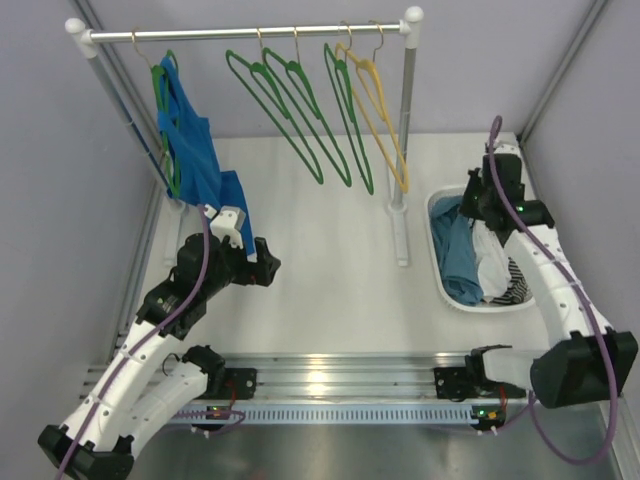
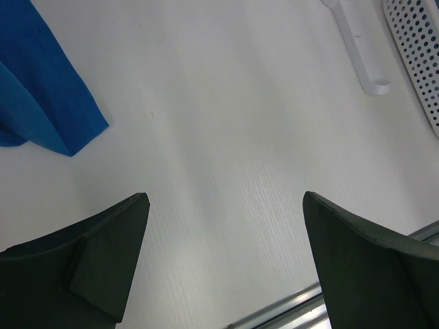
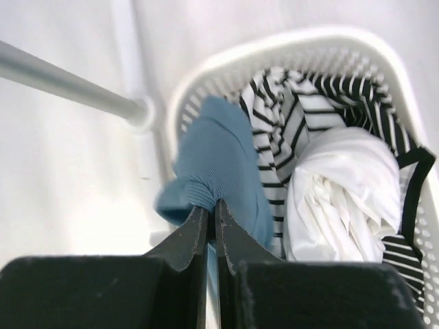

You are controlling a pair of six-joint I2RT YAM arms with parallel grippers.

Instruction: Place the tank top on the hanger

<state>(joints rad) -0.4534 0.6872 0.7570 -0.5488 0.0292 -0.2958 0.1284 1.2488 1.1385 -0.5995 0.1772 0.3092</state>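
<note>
Top external view, from the left: a royal-blue garment [image 1: 195, 150] hangs on a green hanger at the left end of the rail [image 1: 250, 33]. Below it the left gripper [image 2: 225, 200] hovers over the white table [image 2: 226, 103], jaws spread wide, holding nothing. Further along the rail hang three bare dark-green hangers [image 1: 283, 72], then a yellow hanger [image 1: 380, 125]. At the right, a white basket [image 1: 436, 270] holds the teal tank top [image 3: 219, 157] beside striped cloth [image 3: 274, 130] and a white garment [image 3: 343, 185]. The right gripper [image 3: 211, 209] is pinched together on a fold of the tank top.
</note>
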